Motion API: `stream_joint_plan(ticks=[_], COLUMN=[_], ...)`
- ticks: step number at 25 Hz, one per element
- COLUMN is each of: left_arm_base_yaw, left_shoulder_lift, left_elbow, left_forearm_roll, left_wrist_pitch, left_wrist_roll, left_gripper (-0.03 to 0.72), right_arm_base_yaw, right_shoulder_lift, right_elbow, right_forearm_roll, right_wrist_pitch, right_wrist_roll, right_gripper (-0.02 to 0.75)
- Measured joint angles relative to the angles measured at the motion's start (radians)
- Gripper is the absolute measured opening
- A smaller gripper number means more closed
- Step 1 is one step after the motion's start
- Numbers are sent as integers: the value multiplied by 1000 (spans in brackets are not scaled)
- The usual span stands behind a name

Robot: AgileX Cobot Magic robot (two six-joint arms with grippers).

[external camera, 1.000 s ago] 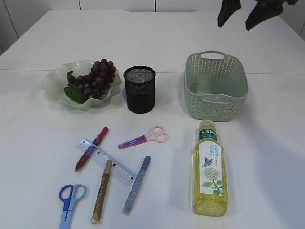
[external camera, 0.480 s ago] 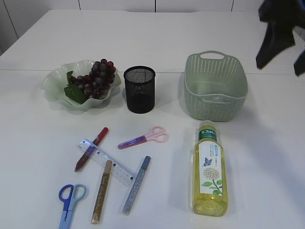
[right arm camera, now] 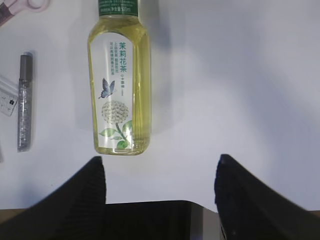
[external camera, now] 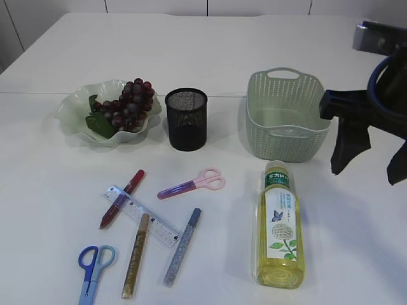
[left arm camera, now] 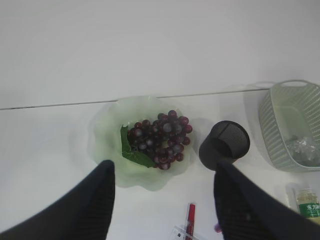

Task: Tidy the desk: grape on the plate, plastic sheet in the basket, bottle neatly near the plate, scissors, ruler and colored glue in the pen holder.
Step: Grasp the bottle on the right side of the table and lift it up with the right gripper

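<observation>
Bottle (external camera: 278, 225) is lying flat on the table (external camera: 356, 241), below the basket (external camera: 287, 114), well apart from the plate (external camera: 76, 114). Right tool (external camera: 365, 162) is spread, empty, beside it. Grasping and standing it near the plate seems required next.

A broad white table (external camera: 210, 44) fills the view — evenly lit, soft shadows — with a thin seam crossing it and pale cabinet panels (external camera: 156, 6) beyond its far edge.
</observation>
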Motion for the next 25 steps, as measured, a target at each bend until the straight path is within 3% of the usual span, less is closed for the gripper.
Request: stream_joint_plan(ticks=[6,12,25], left_arm_base_yaw=[0,0,0], left_shoulder_lift=[0,0,0], left_elbow=[0,0,0], left_forearm_roll=[0,0,6], left_wrist_pitch=[0,0,0], left_wrist_roll=[2,2,2], left_gripper=[456,456,441], right_arm_base_yaw=[0,21,71], right_shoulder_lift=[30,151,359], right_elbow=[0,0,0], right_forearm_roll=[5,143,158], right_wrist_pitch=[-2,-35,-149], right_wrist_roll=[20,-37,-72], right_gripper=[543,647,654])
